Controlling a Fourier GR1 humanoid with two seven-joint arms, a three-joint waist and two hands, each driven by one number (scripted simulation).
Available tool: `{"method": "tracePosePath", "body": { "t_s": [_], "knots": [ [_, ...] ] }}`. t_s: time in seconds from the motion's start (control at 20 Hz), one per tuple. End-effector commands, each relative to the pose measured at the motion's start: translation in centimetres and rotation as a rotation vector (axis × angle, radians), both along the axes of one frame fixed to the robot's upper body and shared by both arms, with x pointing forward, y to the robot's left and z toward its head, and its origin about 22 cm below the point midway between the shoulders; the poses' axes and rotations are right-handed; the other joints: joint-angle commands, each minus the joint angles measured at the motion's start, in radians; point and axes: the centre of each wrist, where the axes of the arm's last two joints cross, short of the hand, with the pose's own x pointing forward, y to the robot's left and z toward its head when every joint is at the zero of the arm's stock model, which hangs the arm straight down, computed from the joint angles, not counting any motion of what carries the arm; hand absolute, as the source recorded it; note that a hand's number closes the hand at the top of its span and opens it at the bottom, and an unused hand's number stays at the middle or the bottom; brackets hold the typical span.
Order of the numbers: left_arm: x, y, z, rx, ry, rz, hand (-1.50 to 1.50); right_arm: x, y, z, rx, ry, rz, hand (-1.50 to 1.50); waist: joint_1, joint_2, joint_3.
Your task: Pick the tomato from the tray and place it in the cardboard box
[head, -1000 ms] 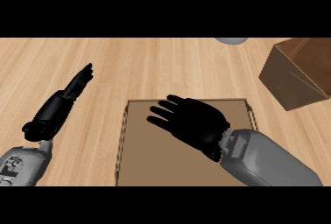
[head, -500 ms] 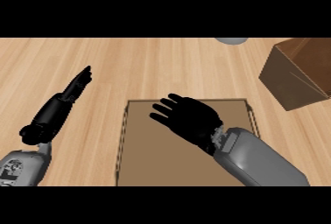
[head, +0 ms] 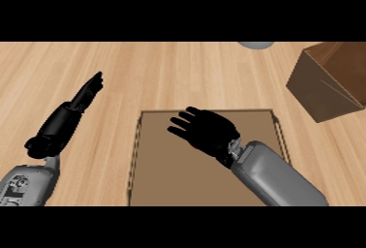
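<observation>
Notably, tomato: not visible, maybe hidden under the hand | right hand [head: 207, 131]: over tray [head: 168, 179], fingers spread, holding nothing seen, nearer arm | cardboard box [head: 330, 82]: well apart, up and right | left hand [head: 79, 104]: straight-fingered, resting on wooden counter [head: 164, 72] left of tray.

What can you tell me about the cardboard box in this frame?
The cardboard box is plain brown and looks like stiff card. It sits on the wooden counter at the upper right, turned at an angle to the counter's edges, with part of it cut off by the picture's right edge. Its darker inside faces up, and nothing can be made out in the part that shows. It stands apart from the tray; neither robot hand touches it.
</observation>
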Motion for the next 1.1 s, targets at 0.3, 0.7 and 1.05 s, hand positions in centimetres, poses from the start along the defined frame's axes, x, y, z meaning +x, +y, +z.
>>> {"method": "tracePosePath", "body": {
  "t_s": [0.3, 0.7, 1.05],
  "knots": [
    [-0.6, -0.3, 0.2, 0.020, -0.007, 0.002, 0.00, 1.7, 0.5, -1.9, -0.041, -0.017, -0.046, -1.50, 0.001, 0.000, 0.000],
    [0.9, -0.9, 1.2, -0.003, 0.006, -0.015, 0.00, 3.3, 0.1, -2.2, -0.018, 0.000, 0.103, 1.50, 0.001, 0.001, 0.000],
    [0.1, 0.2, 0.1, 0.007, 0.009, -0.005, 0.00, 2.7, -0.2, -5.2, 0.114, -0.112, 0.177, 1.50, 0.003, 0.001, 0.000]
  ]
}}
